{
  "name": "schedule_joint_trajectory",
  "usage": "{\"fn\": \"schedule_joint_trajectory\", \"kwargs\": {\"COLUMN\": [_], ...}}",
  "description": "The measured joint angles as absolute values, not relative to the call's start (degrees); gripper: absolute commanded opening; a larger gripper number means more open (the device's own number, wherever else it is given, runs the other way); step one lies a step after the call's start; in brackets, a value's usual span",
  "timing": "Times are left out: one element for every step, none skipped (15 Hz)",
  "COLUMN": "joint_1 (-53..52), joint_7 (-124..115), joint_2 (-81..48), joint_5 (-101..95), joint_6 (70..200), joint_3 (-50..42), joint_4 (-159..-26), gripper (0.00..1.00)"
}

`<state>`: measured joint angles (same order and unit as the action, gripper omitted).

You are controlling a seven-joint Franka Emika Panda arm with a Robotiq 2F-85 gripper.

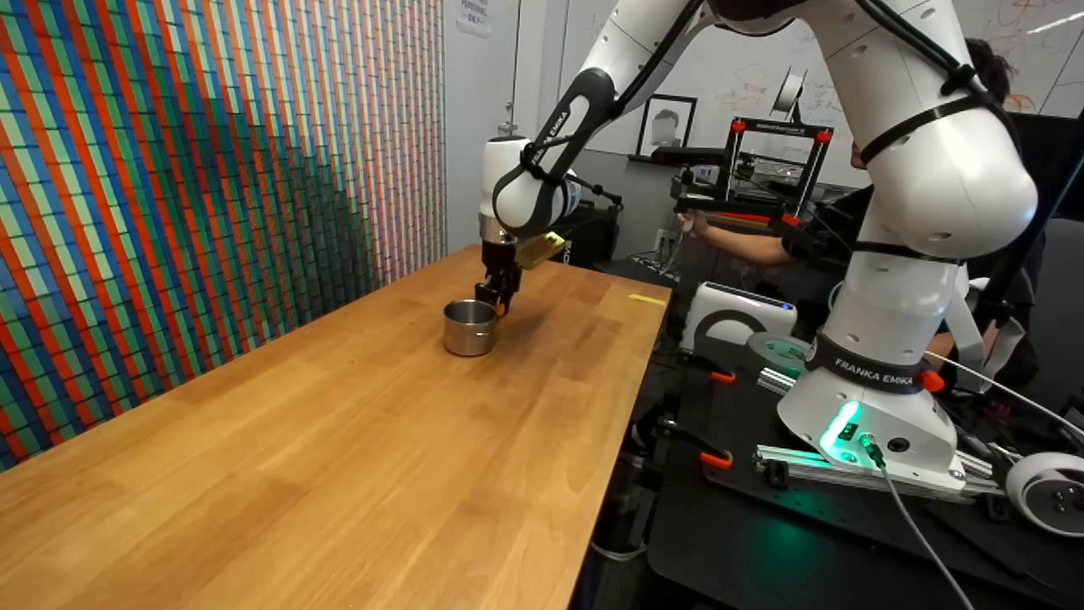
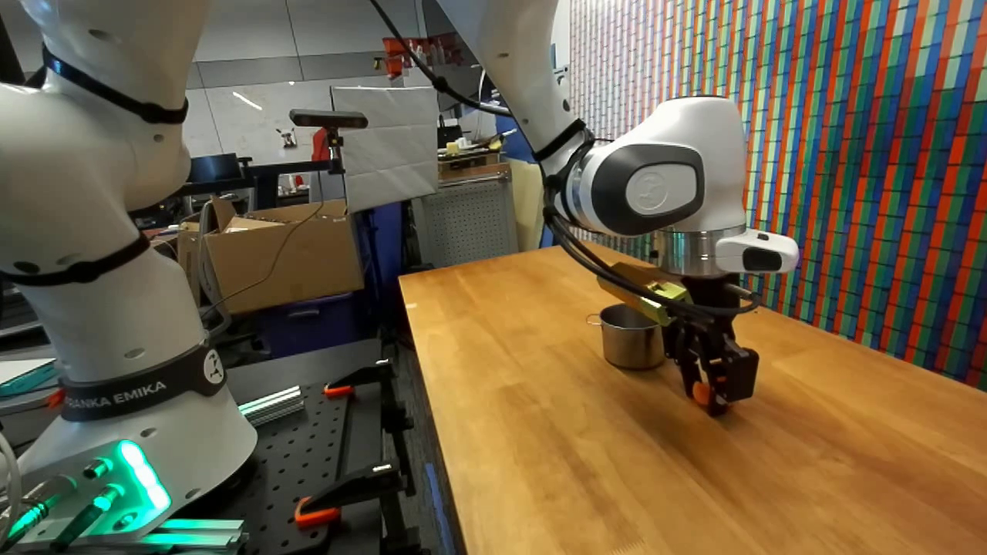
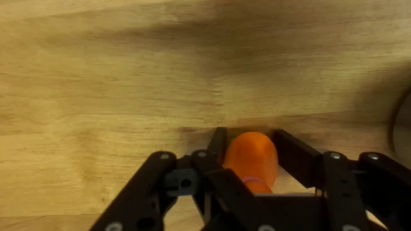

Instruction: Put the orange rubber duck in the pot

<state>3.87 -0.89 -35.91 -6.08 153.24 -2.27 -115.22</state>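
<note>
The orange rubber duck (image 3: 252, 157) sits between the two fingers in the wrist view, and both fingers press close against its sides. Only small orange parts of it show in both exterior views (image 1: 500, 310) (image 2: 701, 393), as the fingers hide the rest. My gripper (image 3: 249, 131) is shut on the duck, with its tips (image 2: 711, 402) down at or just above the table top. The grey metal pot (image 1: 470, 332) stands upright close beside the gripper. It also shows in an exterior view (image 2: 632, 343), and its edge shows at the right of the wrist view (image 3: 403, 130).
The wooden table (image 1: 364, 457) carries the pot and duck. Its long edge runs between the table and the robot's black base bench (image 2: 308, 462). A patterned colourful wall (image 1: 212, 169) stands along the table's far side. A yellow tape strip (image 1: 647, 299) lies near a table corner.
</note>
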Motion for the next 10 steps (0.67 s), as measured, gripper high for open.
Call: {"fn": "schedule_joint_trajectory", "kwargs": {"joint_1": [3.89,3.99,4.19,4.47,4.82,5.32,5.81,6.25,6.55,6.71], "joint_7": [-0.39,0.12,0.96,1.96,3.16,4.45,5.79,7.05,8.11,9.05], "joint_2": [-35.98,-36.01,-35.98,-35.84,-35.58,-35.08,-34.3,-33.26,-32.07,-30.66], "joint_5": [-6.06,-5.9,-5.3,-4.4,-3.09,-1.53,0.08,1.74,3.17,4.41], "joint_6": [153.23,153.14,152.88,152.35,151.66,150.65,149.32,147.7,146.04,144.24], "joint_3": [-2.13,-1.7,-0.94,0.11,1.38,2.88,4.34,5.71,6.72,7.44], "joint_4": [-115.01,-114.73,-114.35,-113.91,-113.37,-112.82,-112.3,-111.82,-111.44,-111.17], "gripper": [0.23,0.23,0.23,0.23,0.23,0.23,0.23,0.23,0.23,0.23]}}
